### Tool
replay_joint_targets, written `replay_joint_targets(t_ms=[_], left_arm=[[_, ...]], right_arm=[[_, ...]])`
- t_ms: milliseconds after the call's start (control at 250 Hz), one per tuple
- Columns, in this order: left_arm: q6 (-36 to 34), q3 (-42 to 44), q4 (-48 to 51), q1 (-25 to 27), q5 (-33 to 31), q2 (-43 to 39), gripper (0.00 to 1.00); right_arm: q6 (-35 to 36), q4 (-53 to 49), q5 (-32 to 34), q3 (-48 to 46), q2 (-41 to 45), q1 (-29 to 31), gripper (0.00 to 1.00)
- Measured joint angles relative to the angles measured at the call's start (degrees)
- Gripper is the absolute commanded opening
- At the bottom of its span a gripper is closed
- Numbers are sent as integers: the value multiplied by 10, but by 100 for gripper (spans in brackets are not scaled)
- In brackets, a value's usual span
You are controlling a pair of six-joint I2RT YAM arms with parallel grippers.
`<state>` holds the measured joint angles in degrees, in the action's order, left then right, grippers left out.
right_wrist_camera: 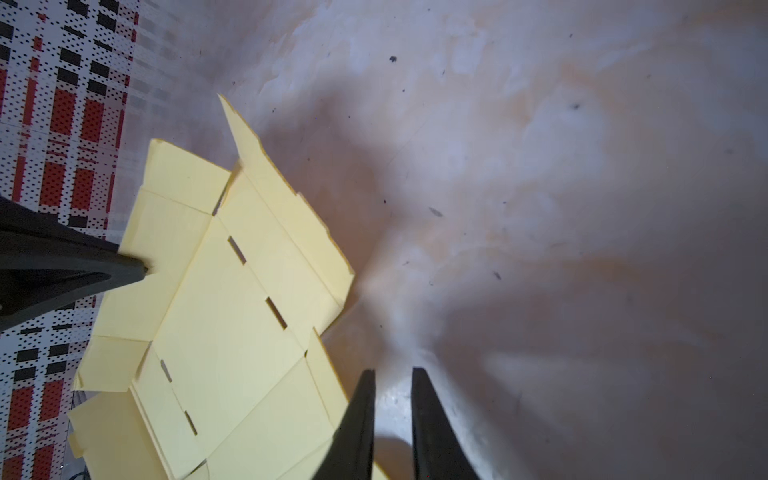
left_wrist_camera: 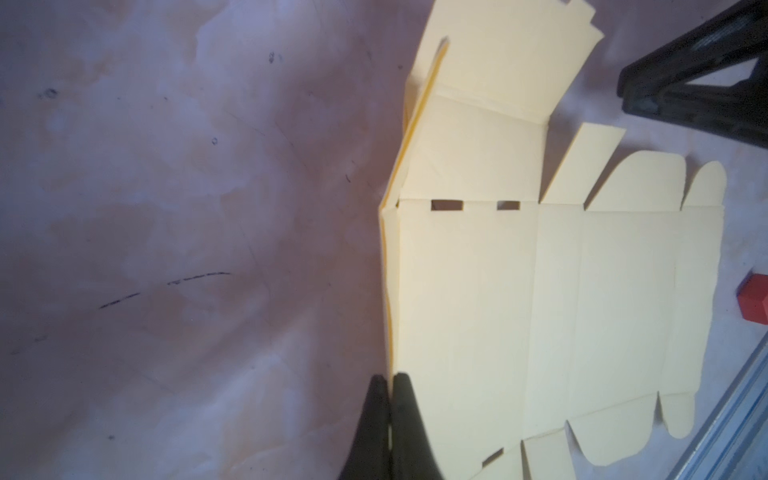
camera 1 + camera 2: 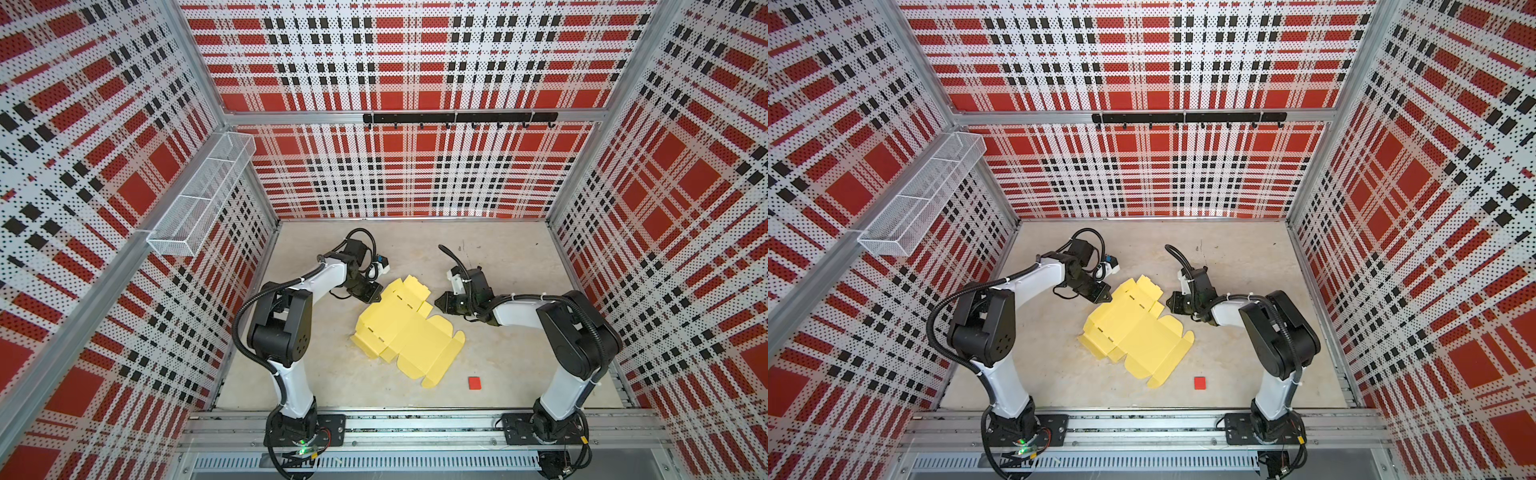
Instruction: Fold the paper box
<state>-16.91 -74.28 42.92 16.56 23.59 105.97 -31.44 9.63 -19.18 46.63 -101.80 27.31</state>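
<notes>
The paper box (image 3: 409,332) (image 3: 1138,336) is a pale yellow die-cut sheet lying mostly flat on the floor, with its far-left flaps raised. My left gripper (image 3: 376,297) (image 3: 1109,297) is at the sheet's far-left corner. In the left wrist view it (image 2: 390,376) is shut on the upturned edge of the sheet (image 2: 540,291). My right gripper (image 3: 436,301) (image 3: 1169,302) hovers just right of the far flaps. In the right wrist view it (image 1: 392,372) stands narrowly open beside the sheet (image 1: 216,324), with only bare floor between the fingers.
A small red square (image 3: 474,382) (image 3: 1200,382) lies on the floor near the front, right of the sheet. A wire mesh basket (image 3: 199,195) hangs on the left wall. A black hook rail (image 3: 459,117) runs along the back wall.
</notes>
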Motion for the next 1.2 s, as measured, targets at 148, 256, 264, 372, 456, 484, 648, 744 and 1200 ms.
replay_joint_targets(t_ms=[148,256,264,372,456,484,648,744,1200], left_arm=[[0,0,0,0,-1,-7,0],[0,0,0,8,-5,-10,0],[0,0,0,10,-6,-10,0],[0,0,0,20,-10,-12,0],[0,0,0,26,-13,-14,0],[0,0,0,26,-15,-14,0],[0,0,0,26,-27,-15,0],[0,0,0,26,-31,-15,0],[0,2,0,26,-42,-23,0]], right_arm=[[-1,9,-10,-3,0,6,10],[-2,16,-21,-3,-2,13,10],[-2,16,-22,-3,-2,14,10],[-2,26,-32,-3,-2,20,10],[-2,32,-39,-2,-3,26,10],[-2,33,-41,-2,-3,27,10],[-2,34,-48,-2,-3,43,10],[-6,34,-49,-2,-3,54,10],[-13,30,-39,-2,-2,94,9]])
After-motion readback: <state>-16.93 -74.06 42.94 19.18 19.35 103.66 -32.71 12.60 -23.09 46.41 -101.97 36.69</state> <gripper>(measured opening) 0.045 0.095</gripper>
